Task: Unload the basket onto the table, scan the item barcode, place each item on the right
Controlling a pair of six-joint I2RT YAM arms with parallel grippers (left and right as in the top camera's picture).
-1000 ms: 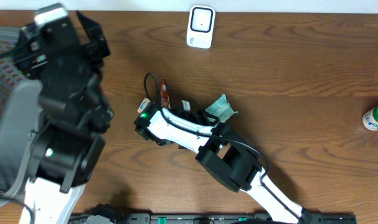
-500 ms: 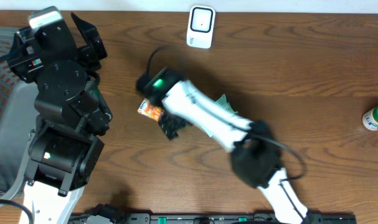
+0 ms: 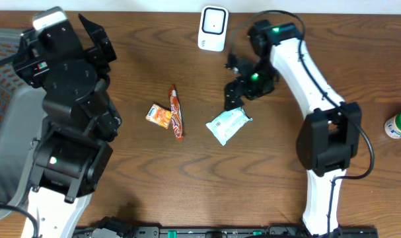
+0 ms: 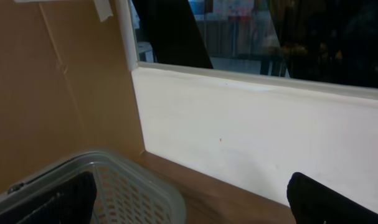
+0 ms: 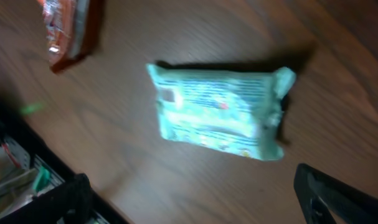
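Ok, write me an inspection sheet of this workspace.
Surface: wooden table, brown grain.
Job's things: scanner near the far edge; mint pack, orange bar and small packet lying mid-table.
Clutter: green-capped bottle at the right edge; basket at the left.
Pincers: left pincer open, empty, by the basket; right pincer open, empty, over the mint pack.
Cables: black cable arcs right of the scanner.
Surroundings: white wall, cardboard.
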